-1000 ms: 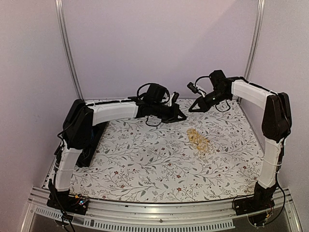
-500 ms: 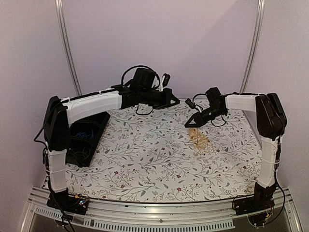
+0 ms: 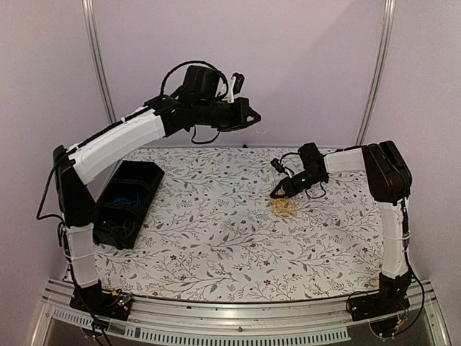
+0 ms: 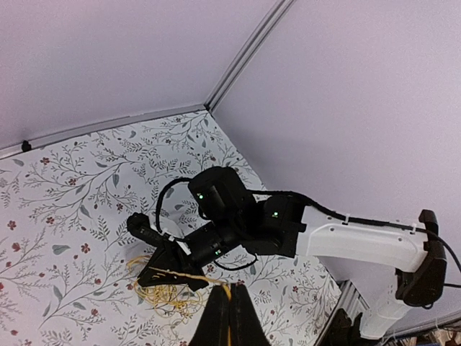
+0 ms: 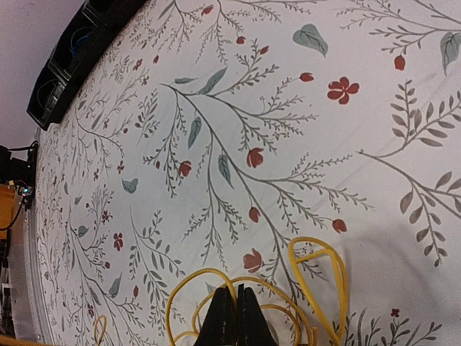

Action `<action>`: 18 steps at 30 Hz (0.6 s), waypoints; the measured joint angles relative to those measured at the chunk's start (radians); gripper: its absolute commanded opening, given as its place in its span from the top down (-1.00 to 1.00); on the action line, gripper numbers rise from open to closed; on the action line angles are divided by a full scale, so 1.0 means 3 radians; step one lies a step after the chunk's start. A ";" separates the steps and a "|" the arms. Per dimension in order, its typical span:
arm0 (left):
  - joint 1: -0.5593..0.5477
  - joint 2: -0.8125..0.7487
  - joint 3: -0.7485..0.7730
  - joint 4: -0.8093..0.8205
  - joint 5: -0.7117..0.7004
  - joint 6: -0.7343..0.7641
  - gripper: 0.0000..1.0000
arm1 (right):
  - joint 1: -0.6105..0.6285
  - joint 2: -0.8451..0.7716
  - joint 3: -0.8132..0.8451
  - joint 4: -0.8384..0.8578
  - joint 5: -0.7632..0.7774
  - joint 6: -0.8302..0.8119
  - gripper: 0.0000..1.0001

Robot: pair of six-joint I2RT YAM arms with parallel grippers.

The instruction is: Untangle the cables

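Observation:
The cables (image 3: 284, 207) are a small tangle of thin yellow wire on the flowered tablecloth, right of centre. My right gripper (image 3: 274, 194) is down at the tangle's far edge. In the right wrist view it (image 5: 238, 290) is shut, with yellow loops (image 5: 314, 241) meeting at its tips. My left gripper (image 3: 253, 117) is raised high above the back of the table. In the left wrist view it (image 4: 229, 292) is shut on one yellow strand (image 4: 180, 274), which runs down to the tangle (image 4: 162, 297) beside the right arm (image 4: 238, 216).
A black bin (image 3: 148, 173) holding blue wires stands at the table's left edge; it also shows far off in the right wrist view as a dark bin (image 5: 79, 43). Purple walls with metal posts (image 3: 101, 72) enclose the back and sides.
The left arm has risen high toward the back wall, its gripper closing. The right gripper dropped onto the tangle, opened, then shut. The tangle has shifted a little left.

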 measured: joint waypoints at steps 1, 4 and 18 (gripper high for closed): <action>0.0000 0.0000 0.0120 -0.0100 -0.0052 0.0037 1.00 | -0.0011 0.0000 0.0000 0.0033 0.0001 0.0018 1.00; -0.0013 0.0045 0.0514 -0.0553 -0.0286 0.0184 1.00 | -0.0013 -0.0024 0.0015 0.0221 -0.0047 0.0094 1.00; 0.0033 -0.0615 0.0860 -0.0533 -0.1481 0.0861 1.00 | -0.0116 0.0050 -0.0076 0.0256 0.0282 0.0319 0.71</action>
